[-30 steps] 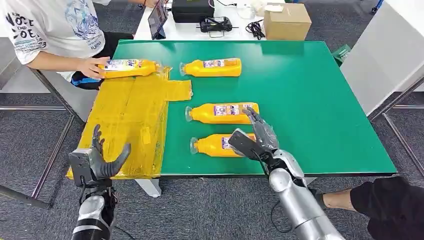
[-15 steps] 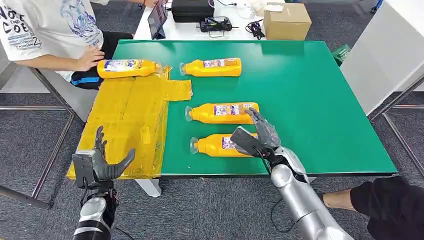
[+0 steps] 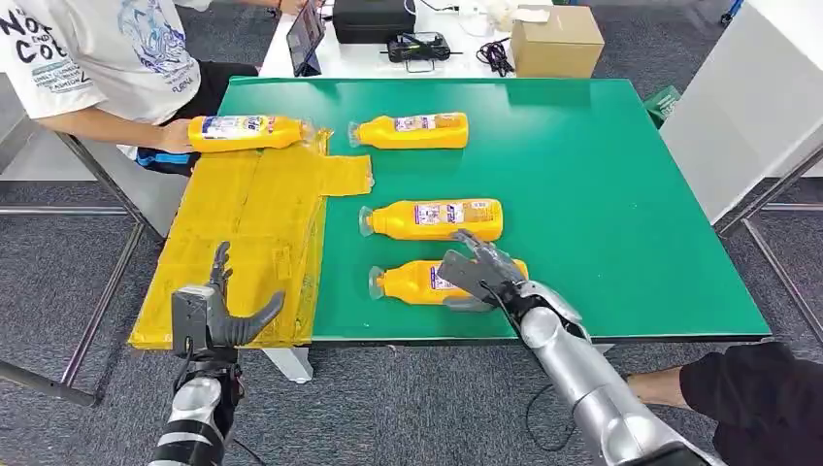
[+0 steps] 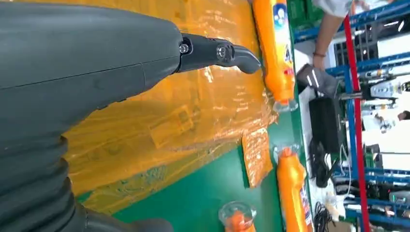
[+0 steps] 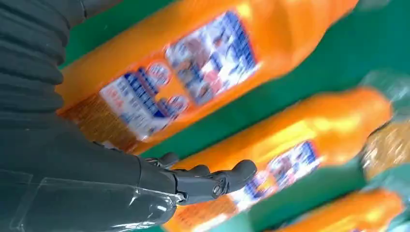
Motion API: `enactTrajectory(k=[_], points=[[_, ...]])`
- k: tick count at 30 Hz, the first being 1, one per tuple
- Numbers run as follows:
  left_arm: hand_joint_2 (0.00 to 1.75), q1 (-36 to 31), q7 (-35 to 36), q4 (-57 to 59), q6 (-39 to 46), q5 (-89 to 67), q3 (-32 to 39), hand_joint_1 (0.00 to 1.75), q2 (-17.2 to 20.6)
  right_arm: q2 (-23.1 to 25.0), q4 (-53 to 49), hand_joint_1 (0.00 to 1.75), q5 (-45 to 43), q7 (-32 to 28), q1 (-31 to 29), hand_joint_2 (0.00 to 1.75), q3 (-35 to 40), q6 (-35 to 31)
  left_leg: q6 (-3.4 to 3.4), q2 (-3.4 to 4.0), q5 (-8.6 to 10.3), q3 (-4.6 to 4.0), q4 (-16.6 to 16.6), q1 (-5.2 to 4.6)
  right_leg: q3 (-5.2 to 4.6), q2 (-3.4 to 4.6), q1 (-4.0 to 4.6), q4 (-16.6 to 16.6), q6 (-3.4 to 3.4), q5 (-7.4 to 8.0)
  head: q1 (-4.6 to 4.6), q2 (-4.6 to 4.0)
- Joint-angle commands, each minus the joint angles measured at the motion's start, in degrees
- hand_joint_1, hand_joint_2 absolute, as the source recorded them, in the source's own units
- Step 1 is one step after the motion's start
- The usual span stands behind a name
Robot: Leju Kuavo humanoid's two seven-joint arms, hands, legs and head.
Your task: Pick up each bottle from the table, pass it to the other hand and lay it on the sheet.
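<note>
The right hand (image 3: 482, 275) lies over the nearest bottle (image 3: 412, 282) on the green tabletop (image 3: 602, 194), fingers (image 5: 212, 181) spread and not clamped around it. The left hand (image 3: 218, 316) hovers by the yellow sheet (image 3: 252, 223), fingers apart, holding nothing.

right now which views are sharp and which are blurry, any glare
Head view: sharp and evenly lit, labels on the bottles legible as shapes. Right wrist view: bottles blurred and soft behind the right robot hand. Left wrist view: fairly clear, with shiny glare patches on the crinkled yellow sheet.
</note>
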Motion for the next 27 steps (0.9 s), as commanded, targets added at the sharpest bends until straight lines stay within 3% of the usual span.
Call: enactTrajectory(k=[1,16,23,27], points=[[1.75,-4.68,-0.51,9.98,-0.76,-0.09,-1.80,0.00,0.78,-4.93,8.54,0.00,-1.72,-1.10,-8.80,1.75,9.86,6.39,-0.03,0.01,-0.03,0.12,-0.01,-0.03,0.11,-0.01,-0.03,0.01,-0.06,-0.04,0.00,0.00],[1.75,-3.42,0.23,9.38,-1.67,1.27,-2.78,0.00,1.13,-15.08,-0.67,0.00,-5.90,4.12,-12.55,1.75,22.21,11.90,-0.05,0.01,-0.08,0.13,0.07,-0.05,0.12,0.00,-0.03,0.07,-0.06,-0.07,-0.02,0.00],[1.75,-3.35,0.29,9.39,-1.74,1.34,-2.88,0.00,0.94,-15.16,-1.04,0.00,-5.91,4.37,-11.81,1.75,23.40,11.91,-0.06,0.04,-0.10,0.21,0.01,-0.02,0.22,0.03,0.00,0.00,-0.07,-0.07,-0.02,0.00],[1.75,-3.94,0.48,10.37,-2.47,2.14,-3.02,0.00,0.32,-11.76,2.63,0.00,-5.91,4.64,-10.92,1.75,26.19,9.78,-0.06,0.04,-0.07,0.16,0.00,0.00,0.18,0.04,0.01,-0.03,-0.06,-0.03,-0.02,0.00]])
